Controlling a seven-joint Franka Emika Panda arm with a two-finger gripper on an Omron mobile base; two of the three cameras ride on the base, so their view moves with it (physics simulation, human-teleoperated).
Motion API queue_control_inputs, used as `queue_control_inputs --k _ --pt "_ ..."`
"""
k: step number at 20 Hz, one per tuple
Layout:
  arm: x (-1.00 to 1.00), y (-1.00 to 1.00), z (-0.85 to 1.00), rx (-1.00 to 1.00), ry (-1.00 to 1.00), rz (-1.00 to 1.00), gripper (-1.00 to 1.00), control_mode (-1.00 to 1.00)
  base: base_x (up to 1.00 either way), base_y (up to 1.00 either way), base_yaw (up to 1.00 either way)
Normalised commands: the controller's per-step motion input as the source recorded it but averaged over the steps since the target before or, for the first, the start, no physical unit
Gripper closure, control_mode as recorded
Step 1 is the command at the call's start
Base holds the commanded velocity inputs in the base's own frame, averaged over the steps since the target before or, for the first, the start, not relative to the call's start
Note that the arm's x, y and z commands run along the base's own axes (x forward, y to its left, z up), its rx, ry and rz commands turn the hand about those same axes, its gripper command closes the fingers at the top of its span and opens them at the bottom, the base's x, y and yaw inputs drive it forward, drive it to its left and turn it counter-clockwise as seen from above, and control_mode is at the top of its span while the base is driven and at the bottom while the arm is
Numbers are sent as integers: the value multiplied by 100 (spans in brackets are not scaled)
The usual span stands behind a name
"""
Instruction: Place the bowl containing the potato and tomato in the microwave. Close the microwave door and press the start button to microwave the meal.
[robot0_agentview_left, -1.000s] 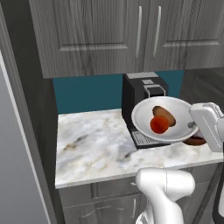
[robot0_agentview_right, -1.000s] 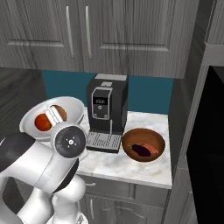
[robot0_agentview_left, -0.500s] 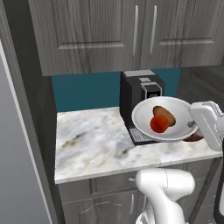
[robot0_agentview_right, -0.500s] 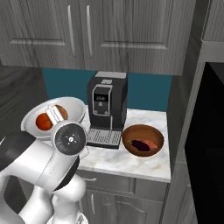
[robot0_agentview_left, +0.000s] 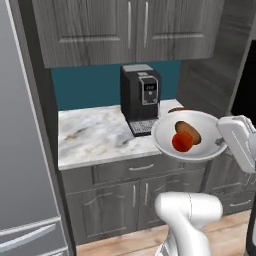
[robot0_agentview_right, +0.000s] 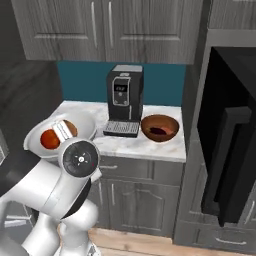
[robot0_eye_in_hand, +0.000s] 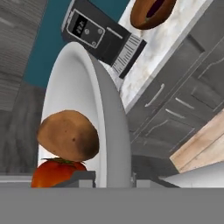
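In the right base view the white bowl (robot0_agentview_right: 85, 122) sits at nine o'clock, lifted clear of the counter (robot0_agentview_right: 150, 147), carrying tomato (robot0_agentview_right: 50, 139) and potato (robot0_agentview_right: 69, 128). The gripper (robot0_eye_in_hand: 113, 178) pinches its rim. At three o'clock, the microwave (robot0_agentview_right: 235, 100) gapes, door (robot0_agentview_right: 226, 165) open.

The whole scene has shifted in both base views as the base backs away: lower grey cabinet doors (robot0_agentview_left: 130, 200) and the open black microwave (robot0_agentview_right: 227, 150) at the right edge now show.

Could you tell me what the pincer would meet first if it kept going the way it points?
Probably the coffee machine, beyond the bowl that the pincer holds by its rim; depth is unclear.
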Motion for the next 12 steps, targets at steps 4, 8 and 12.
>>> queue_control_inputs --k 4,8,12 --pt "0 0 0 0 0 0 100 100 -32 -19 -34" --pt "0 0 0 0 0 0 100 100 -21 -17 -41" --pt "0 0 0 0 0 0 100 100 -21 -17 -49"
